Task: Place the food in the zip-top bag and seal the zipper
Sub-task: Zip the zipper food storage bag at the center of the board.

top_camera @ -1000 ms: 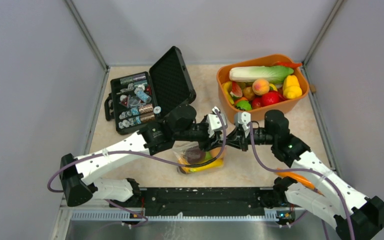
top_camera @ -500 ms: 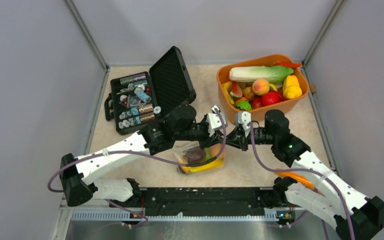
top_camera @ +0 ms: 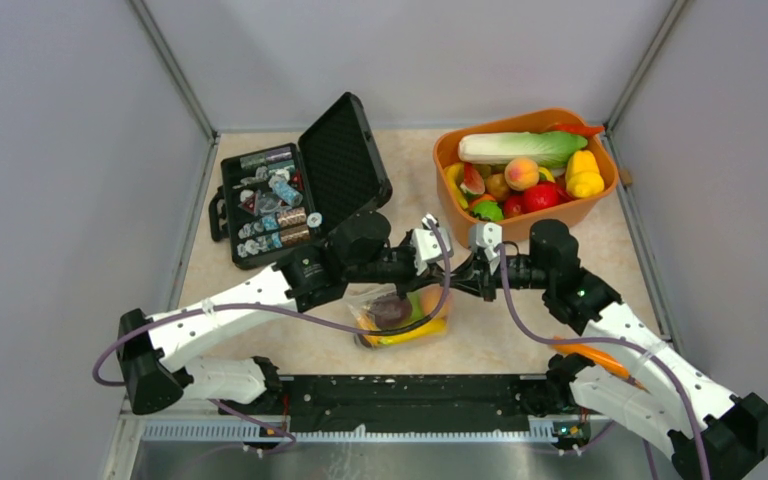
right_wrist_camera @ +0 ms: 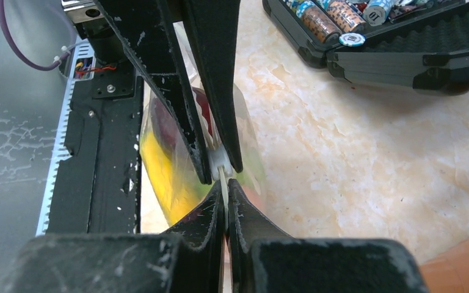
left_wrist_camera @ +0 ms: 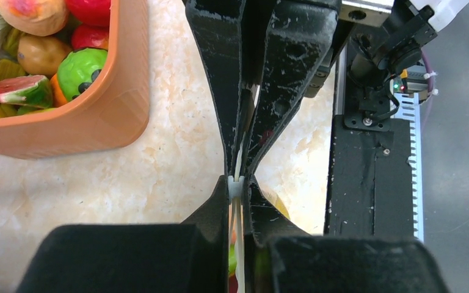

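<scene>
1. Since a second ago, the left gripper (top_camera: 444, 270) has gone from half open to closed; arms, bag and all else lie as before.
2. Left gripper: its fingers (left_wrist_camera: 217, 207) are pressed together, with a thin pale strip, the zipper (left_wrist_camera: 236, 183), pinched between the tips.
3. Right gripper (top_camera: 463, 272): its fingers (right_wrist_camera: 244, 213) are fully closed, and they too nip the strip at the bag's top edge.
4. Both grippers meet tip to tip over the middle of the table (top_camera: 520, 340), the left reaching in from the left and the right from the right, so that their tips all but touch on the zipper.
5. In the left wrist view, the right gripper (left_wrist_camera: 239, 165) comes down from the top of the view, directly opposite the left's own tips.
6. The bag (top_camera: 400, 315) hangs below the grippers and rests on the table, just in front of the black base rail.
7. Food (top_camera: 405, 335) is inside the bag: a yellow piece along the bottom, a dark purple one above it and something orange at the right.
8. More food fills the orange tub (top_camera: 600, 200) at the far right of the table.
9. The black case (top_camera: 300, 190) stands open at the far left, well apart from the bag.
</scene>
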You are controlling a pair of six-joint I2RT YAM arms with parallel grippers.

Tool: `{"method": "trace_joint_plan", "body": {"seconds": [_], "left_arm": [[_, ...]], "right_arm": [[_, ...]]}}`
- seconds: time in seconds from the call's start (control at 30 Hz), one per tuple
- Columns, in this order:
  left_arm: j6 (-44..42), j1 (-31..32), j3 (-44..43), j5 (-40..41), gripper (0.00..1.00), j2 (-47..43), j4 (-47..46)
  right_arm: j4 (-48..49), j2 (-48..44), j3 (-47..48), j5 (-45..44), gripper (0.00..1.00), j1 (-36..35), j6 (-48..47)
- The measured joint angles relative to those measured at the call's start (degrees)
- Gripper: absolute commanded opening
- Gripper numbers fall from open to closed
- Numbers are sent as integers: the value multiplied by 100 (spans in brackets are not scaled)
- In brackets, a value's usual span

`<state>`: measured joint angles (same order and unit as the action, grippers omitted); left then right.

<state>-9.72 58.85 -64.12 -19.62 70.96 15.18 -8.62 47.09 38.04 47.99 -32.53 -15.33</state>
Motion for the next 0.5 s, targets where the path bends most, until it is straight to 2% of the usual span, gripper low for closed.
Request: {"method": "trace_joint_plan", "body": {"seconds": [0.5], "left_arm": [[-157, -48, 289, 302, 0, -511, 354]], "right_arm": [[-24, 76, 63, 33, 0, 0, 15]]}}
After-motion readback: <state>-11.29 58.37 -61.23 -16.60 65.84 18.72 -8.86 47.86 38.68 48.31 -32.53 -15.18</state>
